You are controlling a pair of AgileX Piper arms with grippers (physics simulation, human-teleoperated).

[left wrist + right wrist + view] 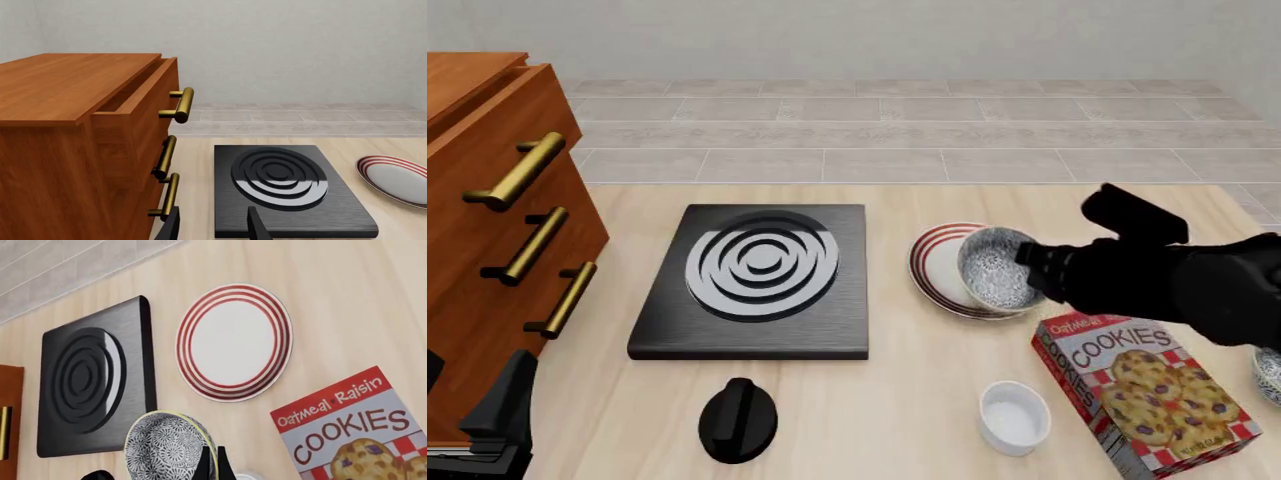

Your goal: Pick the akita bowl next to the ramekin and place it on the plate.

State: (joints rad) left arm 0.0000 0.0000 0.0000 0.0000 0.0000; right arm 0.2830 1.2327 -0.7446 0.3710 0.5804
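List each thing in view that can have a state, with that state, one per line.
akita bowl: gripped by its rim, tilted, lifted over the plate
plate: flat on the table, nothing on it yet
ramekin: upright on the table
cabinet top drawer: slightly open
cookie box: lying flat
right gripper: shut on the bowl rim
left gripper: open, holding nothing

Matte black blocky arms, thin tapered black end effector (212,462) fingers

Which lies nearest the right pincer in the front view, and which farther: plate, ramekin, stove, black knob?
Measured from the right pincer, which grips the akita bowl:
1. Plate, directly beneath the bowl.
2. Ramekin, toward the camera.
3. Stove and black knob, both leftward; the knob is farthest.
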